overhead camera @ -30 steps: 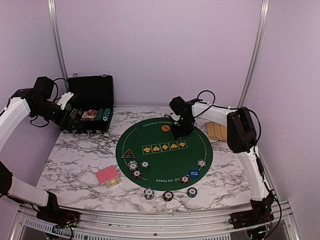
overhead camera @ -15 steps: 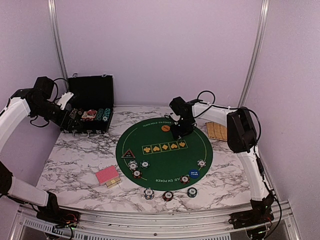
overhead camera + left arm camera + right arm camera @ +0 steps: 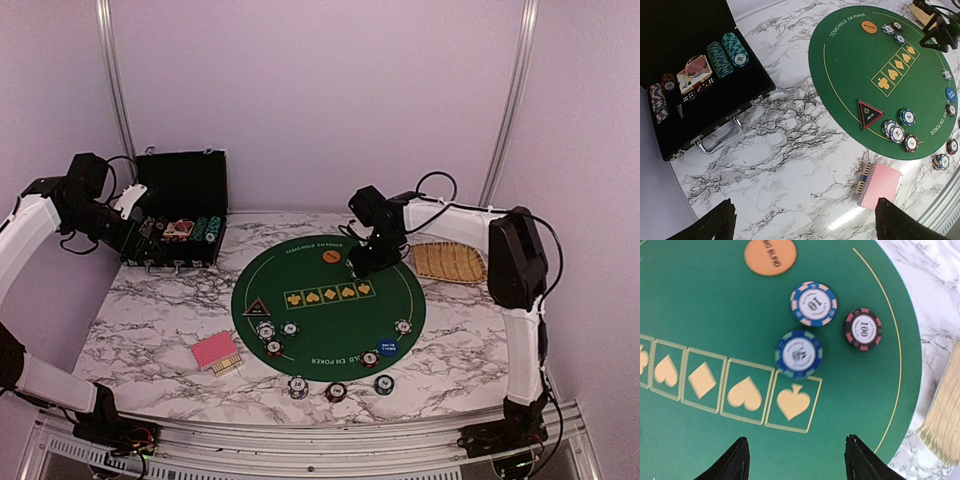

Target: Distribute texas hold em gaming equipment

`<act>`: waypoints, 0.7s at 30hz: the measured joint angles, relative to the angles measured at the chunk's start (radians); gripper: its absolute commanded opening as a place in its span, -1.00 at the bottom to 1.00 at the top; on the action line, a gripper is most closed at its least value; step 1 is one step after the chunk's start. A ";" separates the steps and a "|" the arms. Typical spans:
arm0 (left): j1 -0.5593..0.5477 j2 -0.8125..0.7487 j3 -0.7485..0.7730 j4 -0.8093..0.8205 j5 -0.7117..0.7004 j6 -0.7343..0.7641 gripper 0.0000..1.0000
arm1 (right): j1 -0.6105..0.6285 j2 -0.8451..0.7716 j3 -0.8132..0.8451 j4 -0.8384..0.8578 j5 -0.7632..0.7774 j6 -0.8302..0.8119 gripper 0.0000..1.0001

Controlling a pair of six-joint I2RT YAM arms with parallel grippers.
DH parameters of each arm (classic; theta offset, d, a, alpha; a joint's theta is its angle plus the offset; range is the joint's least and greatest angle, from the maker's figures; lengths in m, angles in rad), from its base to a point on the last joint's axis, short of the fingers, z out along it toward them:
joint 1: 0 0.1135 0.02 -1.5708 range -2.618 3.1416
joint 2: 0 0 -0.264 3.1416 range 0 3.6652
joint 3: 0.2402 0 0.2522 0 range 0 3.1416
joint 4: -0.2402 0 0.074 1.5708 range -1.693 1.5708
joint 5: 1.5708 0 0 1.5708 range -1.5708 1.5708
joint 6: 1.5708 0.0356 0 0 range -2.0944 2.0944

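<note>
- I count three round edge-striped poker chips [image 3: 798, 353] close together on the smooth green round felt mat [image 3: 700, 315], centre frame; my right jaws, lower frame, are spread and empty.
- Left jaws gape wide, empty, over the marbled worktop [image 3: 790, 150].

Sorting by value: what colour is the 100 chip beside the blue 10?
The 100 chip is black with red edge stripes; best in right wrist view.

Marble table [image 3: 150, 310], green mat [image 3: 330, 322], case [image 3: 182, 182], cards [image 3: 214, 351], tray [image 3: 450, 262]
</note>
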 measured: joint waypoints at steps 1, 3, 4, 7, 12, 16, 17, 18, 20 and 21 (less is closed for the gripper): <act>0.000 0.000 0.000 0.000 -0.002 0.000 0.98 | 0.016 -0.054 -0.048 0.005 0.003 0.005 0.38; 0.000 0.000 0.000 0.000 -0.005 0.001 0.98 | 0.058 -0.151 -0.135 0.016 0.006 0.015 0.44; 0.000 0.000 0.000 0.000 -0.010 0.001 0.98 | 0.086 -0.204 -0.188 0.025 0.006 0.024 0.48; 0.000 0.000 0.000 0.000 -0.016 0.003 0.98 | 0.181 -0.338 -0.338 0.028 -0.002 0.052 0.62; 0.000 0.000 0.000 0.000 -0.019 0.004 0.98 | 0.333 -0.484 -0.554 -0.011 -0.040 0.126 0.73; 0.000 0.000 0.000 0.000 -0.019 0.004 0.98 | 0.409 -0.543 -0.644 -0.049 -0.056 0.187 0.75; 0.000 0.000 0.000 0.000 -0.019 0.003 0.98 | 0.423 -0.552 -0.659 -0.055 -0.060 0.202 0.75; 0.000 0.000 0.000 0.000 -0.019 0.003 0.98 | 0.435 -0.559 -0.672 -0.060 -0.066 0.213 0.75; 0.000 0.000 0.000 0.000 -0.019 0.003 0.98 | 0.451 -0.571 -0.697 -0.063 -0.078 0.232 0.75; 0.000 0.000 0.000 0.000 -0.019 0.003 0.98 | 0.456 -0.574 -0.710 -0.063 -0.084 0.238 0.75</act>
